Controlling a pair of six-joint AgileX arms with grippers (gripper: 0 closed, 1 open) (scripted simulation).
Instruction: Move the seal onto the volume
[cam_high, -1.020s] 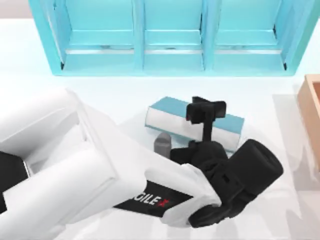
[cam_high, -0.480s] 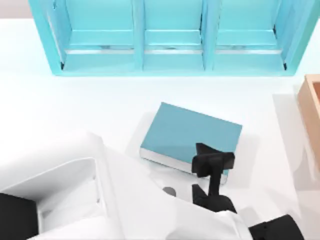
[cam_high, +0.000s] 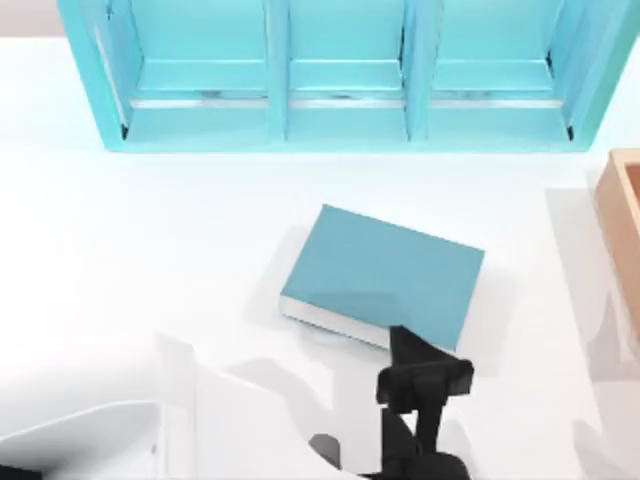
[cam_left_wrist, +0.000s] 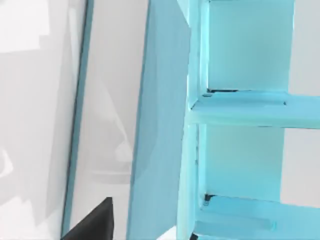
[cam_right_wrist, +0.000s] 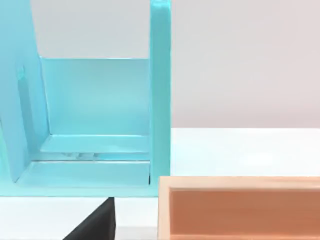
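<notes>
Top view: the book (cam_high: 385, 272) lies flat, teal cover up, in front of the shelf unit (cam_high: 340, 75), middle of the table (cam_high: 130, 240). The left gripper (cam_high: 422, 375) sits just off the book's near right corner, on the side away from the shelf. Can't tell how its jaws stand from this angle, nor whether anything is between them. The book's cover is bare, no stamp on it. The stamp itself can't be made out anywhere. A wooden box (cam_high: 625, 235) stands to the right of the book, well apart.

Left wrist view: the book (cam_left_wrist: 155, 140) close up, cover and page edge, with the shelf unit (cam_left_wrist: 240, 115) behind it. No stamp on the visible cover.

Right wrist view: the shelf unit (cam_right_wrist: 95, 125) and, near it, the wooden box (cam_right_wrist: 240, 207). The right arm looks parked on that side; its jaws can't be judged.

Status: the placement isn't done. Left to do: get the stamp onto the book's cover.
</notes>
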